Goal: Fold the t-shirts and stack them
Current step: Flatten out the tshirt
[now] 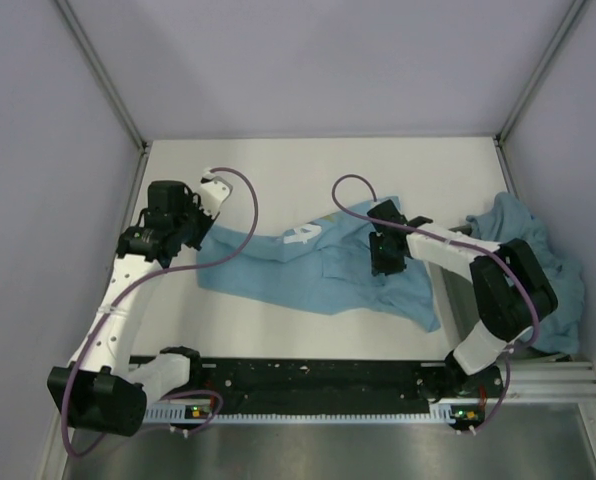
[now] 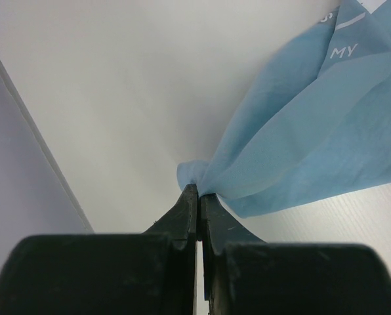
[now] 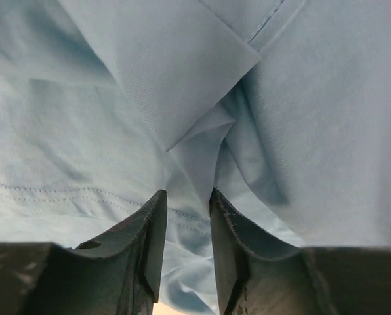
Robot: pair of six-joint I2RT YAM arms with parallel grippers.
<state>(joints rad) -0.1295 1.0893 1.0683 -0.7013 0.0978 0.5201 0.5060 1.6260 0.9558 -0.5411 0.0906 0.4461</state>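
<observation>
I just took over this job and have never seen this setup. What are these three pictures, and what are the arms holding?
Two robot arms are bolted at the near edge of a white table. The top picture looks down from above; the other two come from cameras on each wrist. A light blue t-shirt lies spread between the arms. The left gripper is shut on a bunched corner of it. The right gripper is closing on a fold of the same shirt. More blue shirts sit heaped at the right edge.

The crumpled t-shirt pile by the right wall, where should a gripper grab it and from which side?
Probably the crumpled t-shirt pile at its raised top fold, from above: it lies bunched against the right wall, with the right arm crossing its near-left side. The left gripper is shut on the spread t-shirt, and the right is still closing on it.
</observation>
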